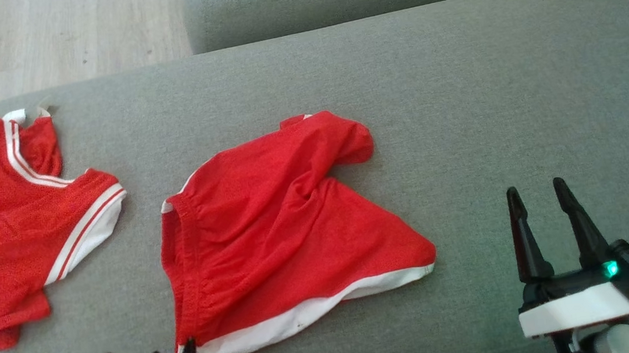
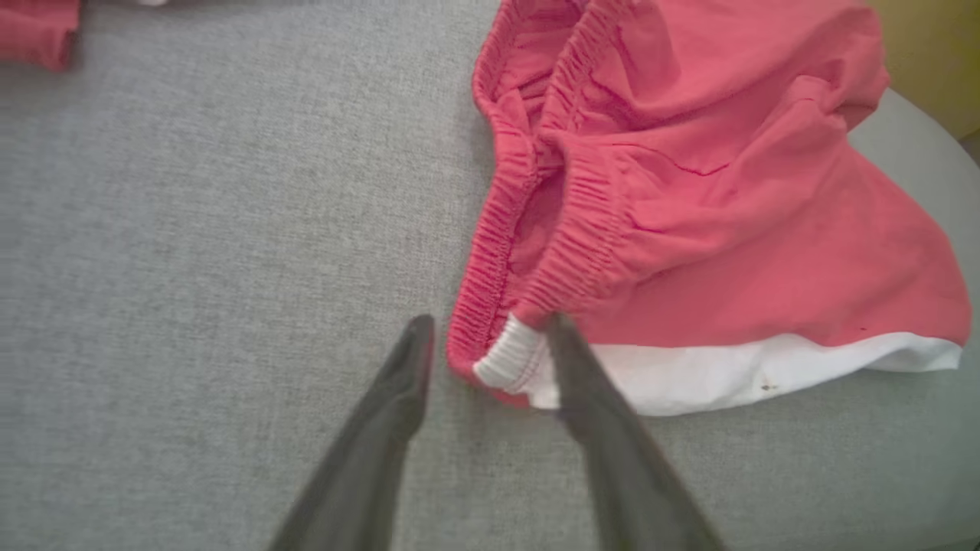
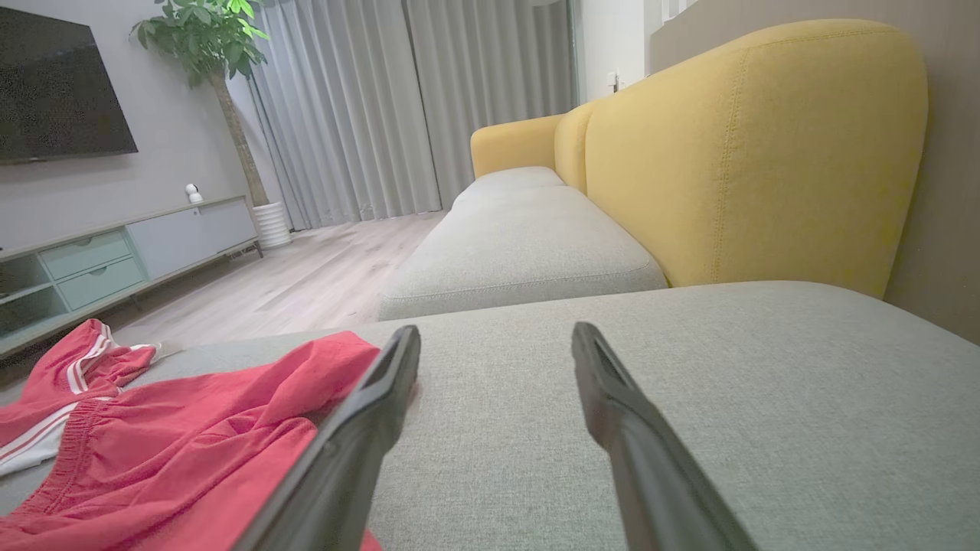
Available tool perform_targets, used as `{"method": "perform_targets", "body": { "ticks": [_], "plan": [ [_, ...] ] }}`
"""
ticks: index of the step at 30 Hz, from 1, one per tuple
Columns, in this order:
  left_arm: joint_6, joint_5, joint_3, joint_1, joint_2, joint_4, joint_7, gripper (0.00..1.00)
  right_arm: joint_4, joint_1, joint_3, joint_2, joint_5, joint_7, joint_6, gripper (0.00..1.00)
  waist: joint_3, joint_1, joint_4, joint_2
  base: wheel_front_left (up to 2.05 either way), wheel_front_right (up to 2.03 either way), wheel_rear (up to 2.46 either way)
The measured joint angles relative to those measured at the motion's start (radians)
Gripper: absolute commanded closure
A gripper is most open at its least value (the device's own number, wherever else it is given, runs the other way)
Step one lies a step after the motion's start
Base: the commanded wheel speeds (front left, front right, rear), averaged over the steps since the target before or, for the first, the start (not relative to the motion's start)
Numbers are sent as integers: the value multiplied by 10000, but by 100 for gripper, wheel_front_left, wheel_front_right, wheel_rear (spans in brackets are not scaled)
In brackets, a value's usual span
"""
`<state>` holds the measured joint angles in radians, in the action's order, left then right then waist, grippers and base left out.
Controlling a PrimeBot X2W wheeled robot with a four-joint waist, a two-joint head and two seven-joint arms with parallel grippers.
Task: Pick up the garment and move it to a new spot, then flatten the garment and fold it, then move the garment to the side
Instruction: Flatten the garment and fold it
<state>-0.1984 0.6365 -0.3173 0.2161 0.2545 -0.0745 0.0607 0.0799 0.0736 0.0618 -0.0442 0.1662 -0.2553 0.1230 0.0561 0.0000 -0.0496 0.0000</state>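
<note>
left gripper [image 2: 488, 329] is seen with its fingers parted on either side of the waistband corner of the red shorts [image 1: 272, 216], one finger lying over the white trim, and the cloth is not pinched; right gripper [image 1: 535, 187] is held wide open and empty above bare fabric toward the near right corner of the grey seat cushion [image 1: 516, 91]. the shorts are laid on that cushion, left of its middle and close to its near edge, well apart from its far edge. they are spread only in part: the elastic waistband is gathered and gaping along the left side, one leg is bunched into a rumpled fold at the far end, and creases are carried across the red panel above the white trim. placement at a spot is judged done or nearly so; flattening is judged hardly begun, and the fold and the move to the side are not yet done. a second red garment [image 1: 21, 219] with white stripes is seen crumpled by the cushion's left edge, apart from the shorts.
</note>
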Motion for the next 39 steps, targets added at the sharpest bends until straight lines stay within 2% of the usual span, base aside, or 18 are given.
{"method": "perform_targets", "body": {
  "ticks": [6, 10, 12, 16, 25, 28, 36, 38, 39],
  "plan": [
    [-531, -240, 178, -5, 247, 719, -65, 0, 25, -5, 12, 0, 0, 0, 0, 0, -79, 0, -195, 0, 0, 0, 0],
    [-554, -784, -31, -173, 247, 1419, -606, 0, 21, 12, -176, 0, 0, 0, 0, 0, -192, 0, -250, 0, 0, 0, 0],
    [-280, -1317, -888, -591, 217, 1233, -439, 0, 12, 20, -288, 0, -2, 0, 0, 0, -188, 0, -245, 0, 0, 0, 0],
    [347, -1749, -2180, -1667, -278, 314, 65, 0, 0, -6, -267, 0, -4, 0, 0, 0, -51, 0, -243, 0, 0, 0, 0],
    [1822, -2945, -4203, -5521, -1661, -2284, 539, 0, 40, -461, 431, 0, -2, 0, 0, 0, 389, 0, -703, 0, 0, 0, 0],
    [2272, -3116, -4788, -6276, -1837, -3384, 796, 0, 92, -599, 608, 0, 0, 0, 0, 0, 496, 0, -968, 0, 0, 0, 0],
    [2884, -3358, -5914, -6817, -1994, -5983, 1271, 0, 161, -619, 552, -4, 0, 0, 0, 0, 662, 0, -1538, 0, 0, 0, 0],
    [2986, -3335, -6084, -7130, -2042, -6291, 1285, 77, 159, -621, 550, -2, 0, 0, 0, 0, 702, 0, -1584, 0, 0, 0, 0],
    [3039, -3300, -6113, -7255, -2069, -6441, 1283, 100, 157, -621, 541, -2, 0, 0, 0, 0, 713, 0, -1598, 0, 0, 0, 0]
  ]
}}
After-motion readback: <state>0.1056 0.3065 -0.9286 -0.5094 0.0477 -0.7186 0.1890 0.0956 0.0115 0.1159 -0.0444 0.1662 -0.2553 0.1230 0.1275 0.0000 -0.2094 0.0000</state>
